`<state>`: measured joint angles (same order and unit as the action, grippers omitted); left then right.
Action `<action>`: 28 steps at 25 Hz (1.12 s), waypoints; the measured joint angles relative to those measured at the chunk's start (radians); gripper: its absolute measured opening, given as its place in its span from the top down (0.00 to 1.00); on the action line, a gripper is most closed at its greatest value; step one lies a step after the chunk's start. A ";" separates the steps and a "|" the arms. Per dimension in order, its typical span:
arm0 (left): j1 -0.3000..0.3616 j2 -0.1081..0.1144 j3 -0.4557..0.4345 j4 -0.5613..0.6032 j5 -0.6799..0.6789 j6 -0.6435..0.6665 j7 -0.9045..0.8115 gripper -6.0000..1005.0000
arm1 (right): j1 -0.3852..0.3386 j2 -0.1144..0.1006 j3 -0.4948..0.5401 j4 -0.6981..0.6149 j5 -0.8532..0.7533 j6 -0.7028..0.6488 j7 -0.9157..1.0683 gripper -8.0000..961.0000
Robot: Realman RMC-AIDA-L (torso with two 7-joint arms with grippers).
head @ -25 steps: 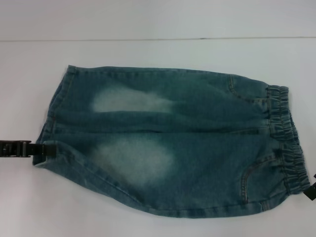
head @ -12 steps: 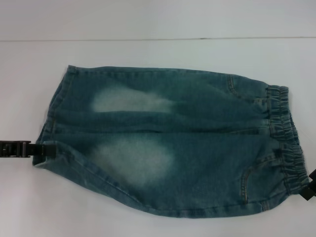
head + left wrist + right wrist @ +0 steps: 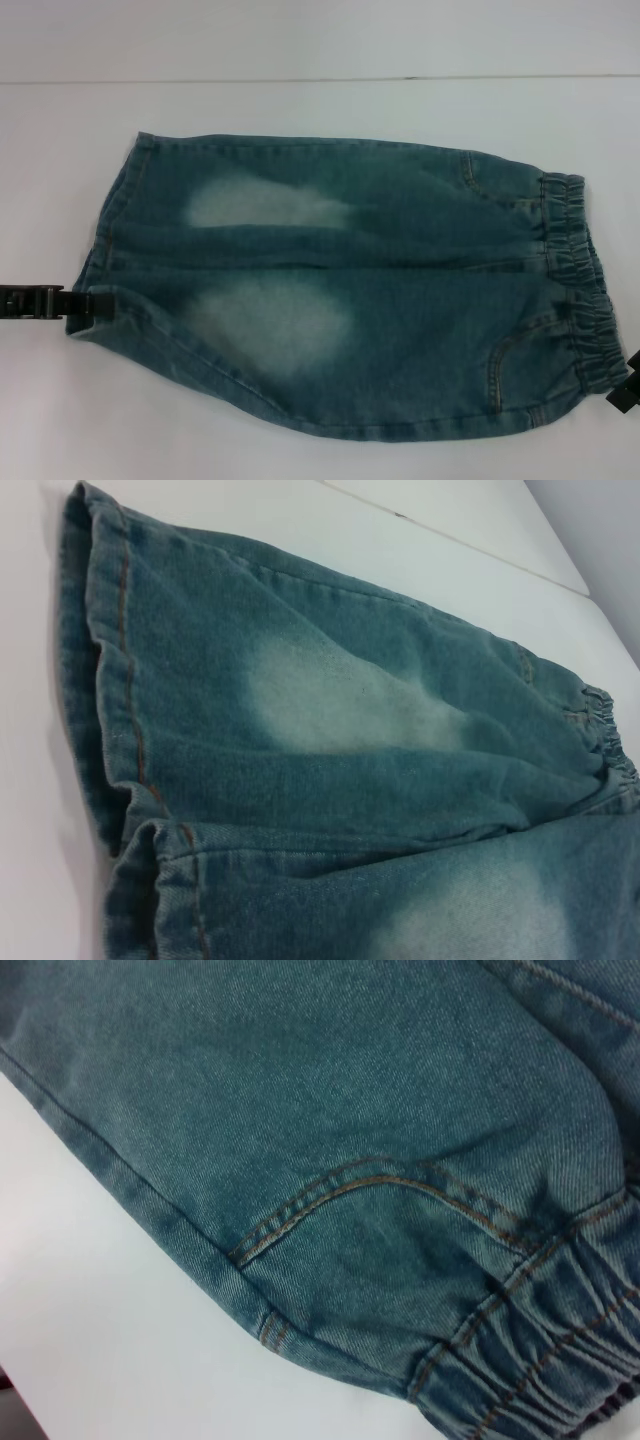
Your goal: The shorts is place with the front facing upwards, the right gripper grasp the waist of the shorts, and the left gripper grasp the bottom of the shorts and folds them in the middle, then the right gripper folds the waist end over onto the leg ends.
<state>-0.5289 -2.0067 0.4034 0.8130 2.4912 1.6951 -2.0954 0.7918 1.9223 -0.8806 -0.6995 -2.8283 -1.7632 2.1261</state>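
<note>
The blue-green denim shorts [image 3: 340,290] lie flat, front up, with pale faded patches showing. The gathered waist [image 3: 570,280] is at the right and the bottom of the shorts [image 3: 108,220] at the left. My left gripper [image 3: 98,301] reaches in level from the left edge and is shut on the hem of the nearer leg. Only a black tip of my right gripper [image 3: 624,392] shows, touching the near corner of the waist. The left wrist view looks along the leg hems [image 3: 110,700] towards the waist [image 3: 605,720]. The right wrist view shows the elastic waist [image 3: 540,1360] and a curved pocket seam [image 3: 340,1190] up close.
The shorts rest on a white table [image 3: 320,110], whose far edge runs as a thin line behind them. Bare white surface [image 3: 110,1340] lies in front of the shorts' near side seam.
The right gripper's tip has shifted slightly down and inward at the near waist corner. The left gripper and the shorts have not moved.
</note>
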 joint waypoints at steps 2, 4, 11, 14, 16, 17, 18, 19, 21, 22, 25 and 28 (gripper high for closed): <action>0.000 0.000 0.000 0.000 0.000 0.000 0.000 0.97 | 0.000 0.002 0.000 0.000 0.000 0.003 0.000 0.16; 0.000 0.000 0.000 0.000 0.000 0.000 0.000 0.97 | 0.000 0.003 0.000 0.000 0.000 0.006 0.000 0.16; -0.001 0.000 0.000 0.000 0.000 -0.001 0.000 0.97 | 0.006 0.010 0.000 0.000 0.000 0.009 0.000 0.16; -0.001 0.000 0.000 0.000 0.000 -0.002 0.000 0.97 | 0.009 0.012 0.003 0.001 0.004 0.010 0.000 0.16; -0.001 0.000 0.000 0.000 0.000 -0.002 0.000 0.97 | 0.009 0.012 0.009 -0.002 0.010 0.010 0.000 0.16; 0.000 0.000 0.000 -0.001 0.000 -0.002 0.000 0.97 | 0.009 0.012 0.012 -0.004 0.014 0.010 -0.001 0.16; 0.000 0.000 0.000 -0.001 0.000 -0.002 0.000 0.97 | 0.009 0.012 0.014 -0.006 0.018 0.010 -0.002 0.16; 0.000 0.000 0.000 -0.001 0.000 -0.002 0.000 0.97 | 0.009 0.012 0.019 -0.008 0.022 0.010 -0.004 0.16; 0.000 0.000 0.001 -0.001 0.000 -0.002 0.000 0.97 | 0.009 0.012 0.031 -0.011 0.030 0.009 -0.007 0.16; 0.000 0.000 0.001 -0.001 0.000 -0.002 0.000 0.97 | 0.009 0.011 0.035 -0.012 0.036 0.008 -0.008 0.16; 0.000 0.000 0.001 -0.002 0.000 -0.002 0.000 0.97 | 0.006 0.003 0.040 -0.013 0.069 0.004 -0.011 0.16; 0.000 0.000 0.001 -0.002 0.000 -0.002 0.000 0.97 | 0.002 -0.003 0.041 -0.014 0.095 0.003 -0.016 0.17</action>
<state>-0.5292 -2.0064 0.4041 0.8114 2.4912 1.6934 -2.0954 0.7933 1.9190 -0.8398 -0.7138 -2.7331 -1.7605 2.1100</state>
